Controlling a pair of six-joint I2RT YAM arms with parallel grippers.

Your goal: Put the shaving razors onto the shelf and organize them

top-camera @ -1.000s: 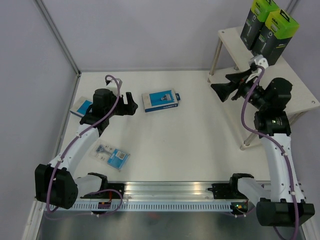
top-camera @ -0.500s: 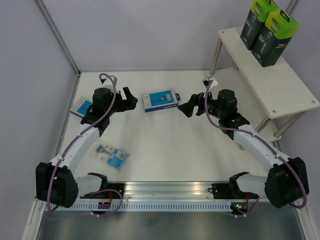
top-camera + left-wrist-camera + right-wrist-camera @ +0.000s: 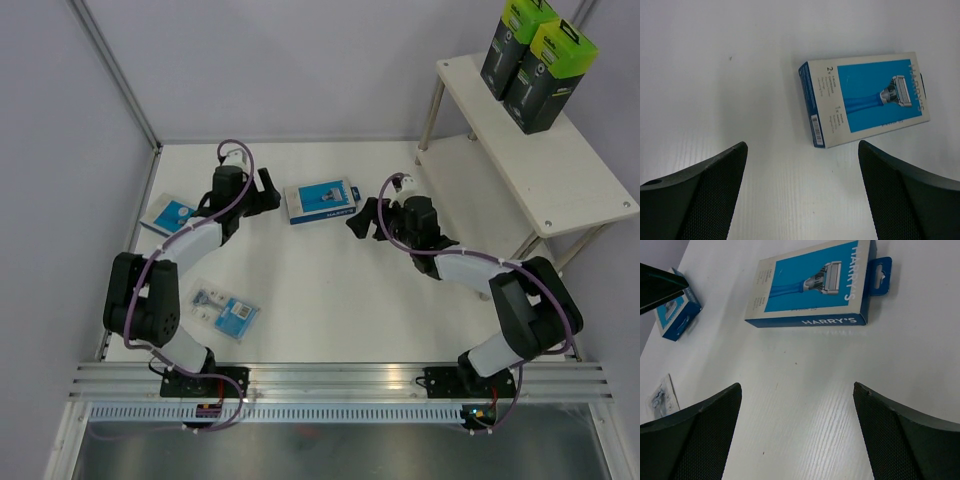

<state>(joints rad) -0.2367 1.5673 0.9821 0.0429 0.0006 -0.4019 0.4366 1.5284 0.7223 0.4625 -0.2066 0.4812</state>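
Box (image 3: 322,201) between left tool (image 3: 268,190), right tool (image 3: 362,218)

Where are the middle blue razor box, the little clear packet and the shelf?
Middle blue razor box (image 3: 322,202): overhead view, centre of its printed face.
Clear packet (image 3: 226,311): overhead view, its middle.
Shelf (image 3: 560,170): overhead view, bare stretch of the top board.

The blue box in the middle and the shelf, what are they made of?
The blue box looks like printed cardboard: crisp folded edges, a punched hang tab. The shelf seems pale matte wood or laminate boards on thin silvery metal legs.
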